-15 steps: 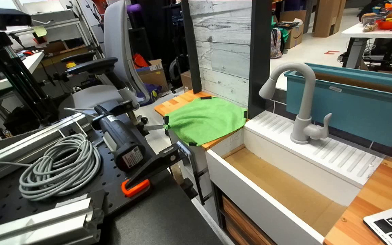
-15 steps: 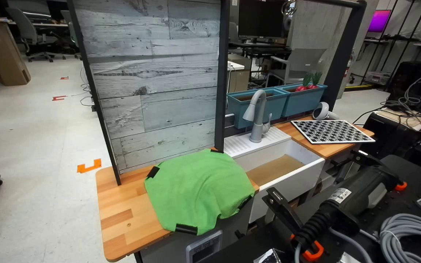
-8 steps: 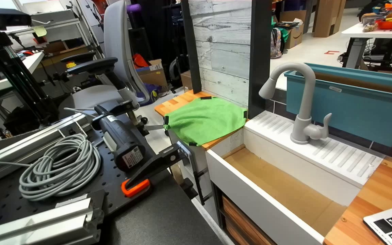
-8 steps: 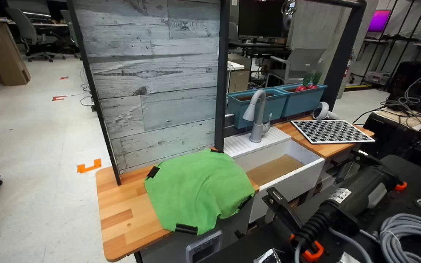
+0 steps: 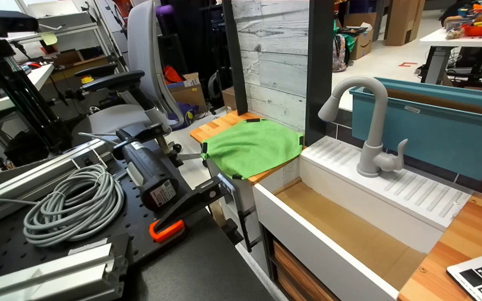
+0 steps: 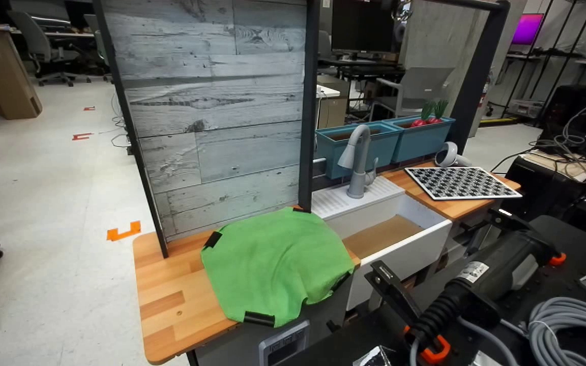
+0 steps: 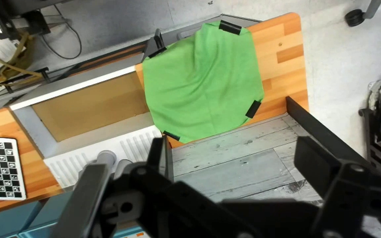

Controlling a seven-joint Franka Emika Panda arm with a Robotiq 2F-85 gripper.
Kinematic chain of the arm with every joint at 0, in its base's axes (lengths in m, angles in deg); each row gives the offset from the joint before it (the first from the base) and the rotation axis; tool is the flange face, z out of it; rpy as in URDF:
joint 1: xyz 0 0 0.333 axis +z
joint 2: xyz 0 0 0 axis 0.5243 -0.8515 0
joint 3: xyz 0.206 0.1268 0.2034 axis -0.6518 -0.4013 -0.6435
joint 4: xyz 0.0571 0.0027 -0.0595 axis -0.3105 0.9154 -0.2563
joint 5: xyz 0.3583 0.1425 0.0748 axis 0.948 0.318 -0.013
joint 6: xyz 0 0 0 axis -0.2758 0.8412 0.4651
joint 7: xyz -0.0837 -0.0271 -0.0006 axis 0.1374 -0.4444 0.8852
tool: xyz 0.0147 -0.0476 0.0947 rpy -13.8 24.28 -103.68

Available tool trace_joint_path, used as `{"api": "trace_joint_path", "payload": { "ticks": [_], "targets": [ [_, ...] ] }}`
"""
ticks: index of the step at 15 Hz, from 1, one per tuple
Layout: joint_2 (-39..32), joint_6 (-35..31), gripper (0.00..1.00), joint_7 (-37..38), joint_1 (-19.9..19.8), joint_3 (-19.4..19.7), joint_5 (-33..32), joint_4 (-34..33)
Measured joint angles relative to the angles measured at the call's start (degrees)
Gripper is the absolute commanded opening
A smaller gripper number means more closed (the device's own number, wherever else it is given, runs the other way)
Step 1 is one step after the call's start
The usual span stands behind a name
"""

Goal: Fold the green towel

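The green towel (image 5: 257, 148) lies spread and slightly rumpled on the wooden counter beside the sink. It also shows in an exterior view (image 6: 272, 264) and in the wrist view (image 7: 207, 89). Black strips sit at its corners, and folds run across its middle. One edge hangs a little over the front of the counter. My gripper (image 7: 232, 148) shows only in the wrist view, from above. Its jaws stand wide apart with nothing between them. It is above the scene and apart from the towel. My arm is out of view in both exterior views.
A grey plank wall panel (image 6: 211, 127) with dark posts (image 6: 309, 112) rises behind the towel. The white sink (image 5: 324, 242) with a grey faucet (image 5: 377, 125) stands beside it. Teal planters (image 6: 359, 147) and a checkered board (image 6: 463, 183) lie farther along. Black clamps (image 5: 191, 200) stand near the counter front.
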Motion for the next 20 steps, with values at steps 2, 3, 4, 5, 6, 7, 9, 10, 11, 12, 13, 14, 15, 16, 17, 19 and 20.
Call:
{"api": "trace_joint_path", "payload": {
  "ticks": [2,3,4,5,6,7,9,10,11,12,13,14,15,16,17,19,20],
  "targets": [
    [-7.1,-0.9,1.0,3.3,0.4,-0.7,-2.5,-3.3],
    [-9.6,-0.9,1.0,4.1,0.7,-0.7,-3.1,-4.7],
    [-11.1,-0.9,1.0,4.2,0.7,-0.7,-3.2,-5.7],
    [-11.8,-0.9,1.0,4.3,0.7,-0.7,-3.3,-6.3],
    [-11.8,-0.9,1.0,4.3,0.7,-0.7,-3.3,-6.6],
    [-11.8,-0.9,1.0,4.3,0.7,-0.7,-3.3,-6.8],
    [-11.7,-0.9,1.0,4.3,0.7,-0.7,-3.3,-6.8],
    [-11.7,-0.9,1.0,4.8,1.1,-0.3,-3.3,-6.8],
    [-12.1,-0.9,1.0,6.4,1.6,0.2,-3.9,-6.9],
    [-12.9,-1.3,1.0,9.0,2.2,0.6,-5.2,-7.2],
    [-14.2,-2.3,1.0,11.7,2.8,0.9,-6.6,-7.7],
    [-16.1,-3.4,1.0,14.0,3.6,1.1,-7.8,-8.4],
    [-18.6,-4.5,1.0,16.5,4.4,1.5,-9.2,-9.6],
    [-21.4,-5.6,1.0,18.7,5.5,2.1,-10.4,-11.0],
    [-24.5,-6.3,1.0,20.6,6.6,2.8,-11.4,-12.6],
    [-31.1,-6.7,1.0,22.6,9.1,4.5,-12.0,-16.7],
    [-34.3,-6.7,1.0,23.2,10.4,5.4,-12.0,-19.0]
  ]
}}
